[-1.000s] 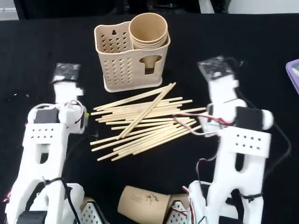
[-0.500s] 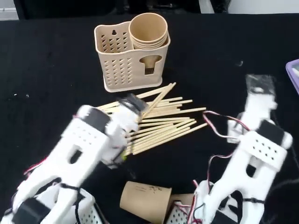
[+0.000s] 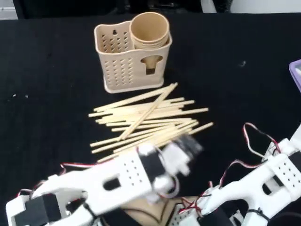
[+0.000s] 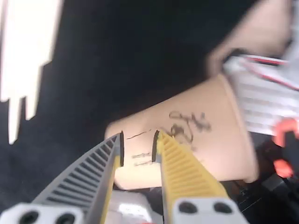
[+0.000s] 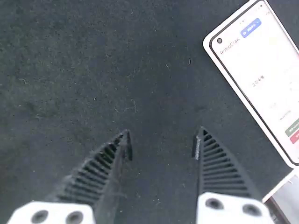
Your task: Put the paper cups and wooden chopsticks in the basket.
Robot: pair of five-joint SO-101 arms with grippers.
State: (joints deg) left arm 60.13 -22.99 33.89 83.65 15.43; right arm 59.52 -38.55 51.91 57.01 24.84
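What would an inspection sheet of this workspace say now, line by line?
Surface: table covered in black cloth.
Job's things: basket holds stacked paper cups; chopsticks lie loose in front of it; a loose cup lies on its side near the arm bases.
Clutter: phone on the cloth; purple object at the table edge.
Grippers: left gripper over the loose cup, fingers slightly apart; right gripper open over bare cloth.
Cables: red and white wires loop from the right arm.
Surroundings: pale surfaces and dark objects beyond the table's far edge.

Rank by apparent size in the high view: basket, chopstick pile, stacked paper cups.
1. chopstick pile, the widest spread across the table
2. basket
3. stacked paper cups, smallest; their lower part is hidden inside the basket
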